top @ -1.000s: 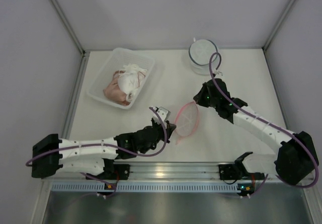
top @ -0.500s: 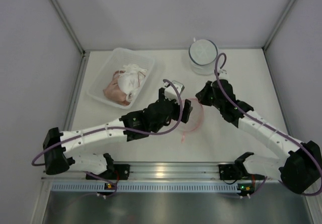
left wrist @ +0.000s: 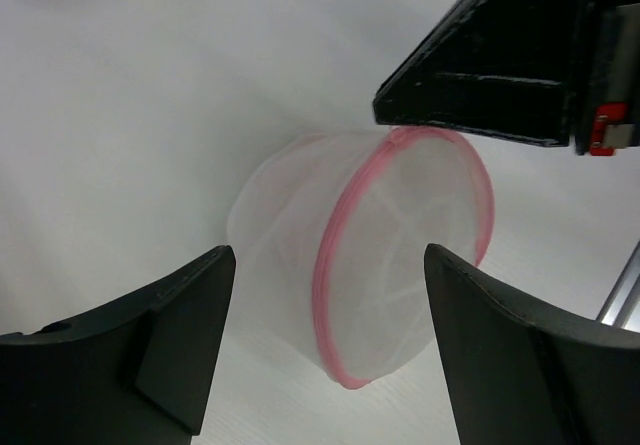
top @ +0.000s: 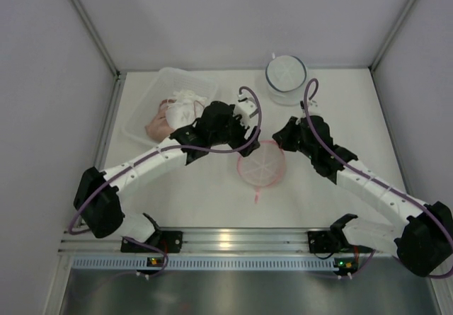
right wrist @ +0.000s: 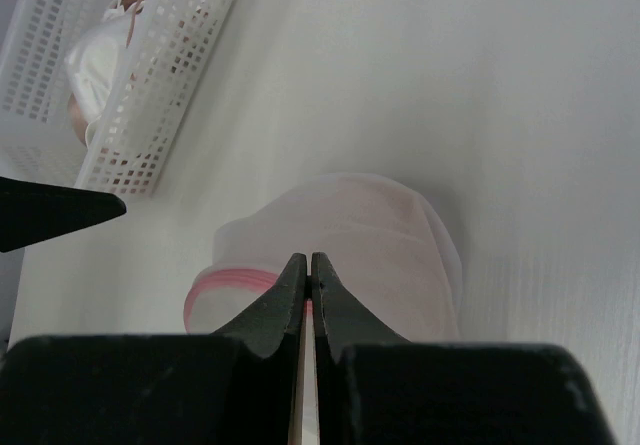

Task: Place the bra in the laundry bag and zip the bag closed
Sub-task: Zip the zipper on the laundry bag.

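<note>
Right fingers (right wrist: 280, 305) are pinched shut on the pink rim (right wrist: 225, 283) of the laundry bag (right wrist: 340, 235); left fingers (left wrist: 150, 345) spread wide, empty, above the bag

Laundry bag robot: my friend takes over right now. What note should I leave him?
Left gripper: open, empty, hovering by the bag.
Right gripper: shut, seemingly pinching the bag's pink rim.
Bra: in the basket, at the table's far left.
Done: bag held up over mid-table. Whether it is unzipped cannot be told.
Left: fetch the Bra, put it in the bag, zip it shut.
</note>
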### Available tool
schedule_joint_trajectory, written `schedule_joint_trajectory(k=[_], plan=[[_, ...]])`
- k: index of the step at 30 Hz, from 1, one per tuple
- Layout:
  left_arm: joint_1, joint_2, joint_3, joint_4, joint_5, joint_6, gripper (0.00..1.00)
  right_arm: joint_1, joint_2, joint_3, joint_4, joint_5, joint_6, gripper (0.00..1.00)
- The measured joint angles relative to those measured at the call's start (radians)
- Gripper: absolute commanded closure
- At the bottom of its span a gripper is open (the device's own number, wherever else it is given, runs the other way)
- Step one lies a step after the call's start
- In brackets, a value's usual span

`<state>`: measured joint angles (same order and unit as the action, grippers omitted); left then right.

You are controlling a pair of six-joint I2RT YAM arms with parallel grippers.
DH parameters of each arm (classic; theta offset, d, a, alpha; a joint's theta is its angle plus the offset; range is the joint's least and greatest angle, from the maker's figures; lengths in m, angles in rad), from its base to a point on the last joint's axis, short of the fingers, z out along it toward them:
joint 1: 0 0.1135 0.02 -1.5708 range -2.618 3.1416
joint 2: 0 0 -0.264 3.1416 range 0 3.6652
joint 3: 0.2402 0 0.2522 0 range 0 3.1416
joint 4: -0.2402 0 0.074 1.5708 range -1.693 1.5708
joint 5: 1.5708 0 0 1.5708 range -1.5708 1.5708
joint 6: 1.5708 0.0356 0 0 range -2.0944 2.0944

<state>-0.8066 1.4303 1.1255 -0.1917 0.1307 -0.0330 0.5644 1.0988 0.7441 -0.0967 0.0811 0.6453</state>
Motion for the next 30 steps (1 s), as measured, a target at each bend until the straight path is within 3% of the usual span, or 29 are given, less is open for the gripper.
schedule_joint_trajectory(k=[4,8,14,17,18,21,22,27,30], plan=[[0.000,0.044,0.076,-0.030,0.123,0.060,0.17,0.000,-0.001,0.000,0.000,-0.006,-0.006,1.00],[-0.007,0.117,0.119,-0.039,0.221,0.083,0.04,0.000,-0.006,0.000,0.000,-0.009,-0.006,1.00],[0.002,0.205,0.121,-0.064,0.287,0.090,0.07,0.000,-0.008,0.000,0.000,-0.009,-0.006,1.00],[0.013,0.224,0.122,-0.074,0.313,0.095,0.25,0.000,-0.013,0.000,-0.001,-0.010,-0.006,1.00],[0.018,0.229,0.124,-0.074,0.325,0.096,0.52,0.000,-0.014,0.000,-0.001,-0.011,-0.006,1.00],[0.034,0.235,0.130,-0.075,0.356,0.093,0.84,0.000,-0.014,0.000,-0.002,-0.011,-0.006,1.00],[0.040,0.235,0.131,-0.075,0.370,0.089,1.00,0.000,-0.014,0.000,-0.002,-0.011,-0.006,1.00],[0.054,0.233,0.118,-0.048,0.391,0.064,1.00,0.001,-0.014,0.005,-0.017,0.015,0.002,1.00],[0.060,0.182,0.013,0.053,0.373,0.011,1.00,0.001,-0.014,0.012,-0.040,0.053,0.006,1.00]])
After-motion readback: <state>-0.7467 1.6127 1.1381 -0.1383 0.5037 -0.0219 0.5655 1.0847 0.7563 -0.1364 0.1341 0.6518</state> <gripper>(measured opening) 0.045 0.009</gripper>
